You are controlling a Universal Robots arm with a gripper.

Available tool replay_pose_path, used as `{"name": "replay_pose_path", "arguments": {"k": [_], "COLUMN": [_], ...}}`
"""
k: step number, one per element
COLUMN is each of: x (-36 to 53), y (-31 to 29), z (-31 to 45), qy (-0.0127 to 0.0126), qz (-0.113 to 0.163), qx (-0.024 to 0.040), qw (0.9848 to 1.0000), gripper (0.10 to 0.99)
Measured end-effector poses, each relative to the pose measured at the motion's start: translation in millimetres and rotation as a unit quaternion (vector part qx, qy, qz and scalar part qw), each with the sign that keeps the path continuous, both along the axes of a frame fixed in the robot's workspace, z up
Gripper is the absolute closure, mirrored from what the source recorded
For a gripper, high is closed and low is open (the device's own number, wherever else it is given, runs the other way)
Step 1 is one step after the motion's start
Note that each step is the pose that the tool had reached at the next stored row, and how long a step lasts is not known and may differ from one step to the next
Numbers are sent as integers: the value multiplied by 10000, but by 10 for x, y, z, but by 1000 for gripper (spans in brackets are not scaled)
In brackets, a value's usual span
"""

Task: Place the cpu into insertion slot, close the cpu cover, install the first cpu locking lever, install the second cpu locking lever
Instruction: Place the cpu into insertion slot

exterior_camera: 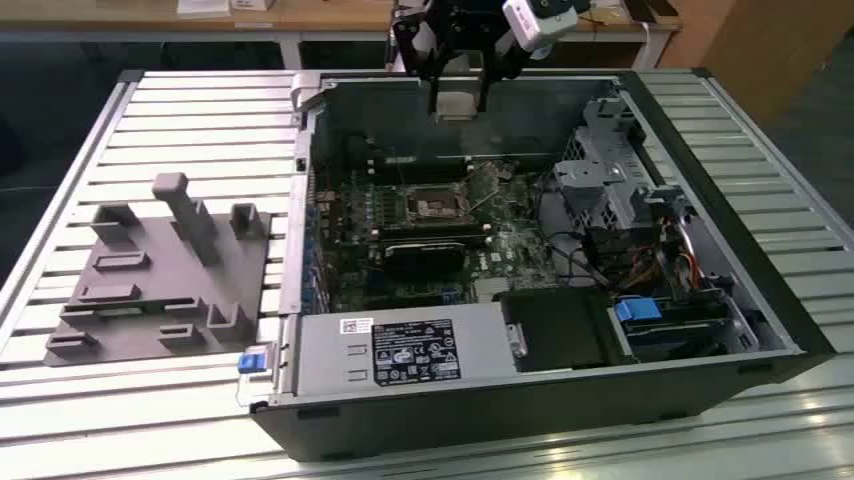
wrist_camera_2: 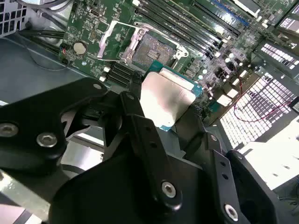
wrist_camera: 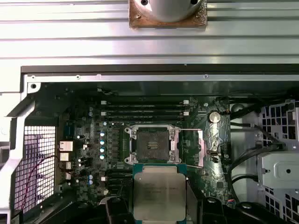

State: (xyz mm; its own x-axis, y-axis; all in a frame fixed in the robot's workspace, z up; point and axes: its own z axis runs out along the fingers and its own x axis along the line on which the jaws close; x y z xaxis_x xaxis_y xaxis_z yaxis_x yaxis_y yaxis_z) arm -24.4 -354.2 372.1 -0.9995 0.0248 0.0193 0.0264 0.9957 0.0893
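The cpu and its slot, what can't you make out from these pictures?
1. cpu gripped edges: second wrist view, covered by the tool.
2. cpu underside: turned away in both wrist views.
3. insertion slot contacts: exterior view, too small.

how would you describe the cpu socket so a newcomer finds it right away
Look inside the open computer case, at the green circuit board. Near the board's middle sits the socket, a small square with a dark centre and silver metal rim, unlike the long narrow black slots beside it.

Black gripper, jointed links — silver screws
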Motion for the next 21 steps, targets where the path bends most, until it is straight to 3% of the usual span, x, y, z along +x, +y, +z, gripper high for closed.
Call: {"name": "replay_pose_path", "arguments": {"k": [21], "x": [0], "y": [0], "z": [0], "qy": [0], "qz": [-117], "qx": [0], "qw": [9999], "gripper": [545]}}
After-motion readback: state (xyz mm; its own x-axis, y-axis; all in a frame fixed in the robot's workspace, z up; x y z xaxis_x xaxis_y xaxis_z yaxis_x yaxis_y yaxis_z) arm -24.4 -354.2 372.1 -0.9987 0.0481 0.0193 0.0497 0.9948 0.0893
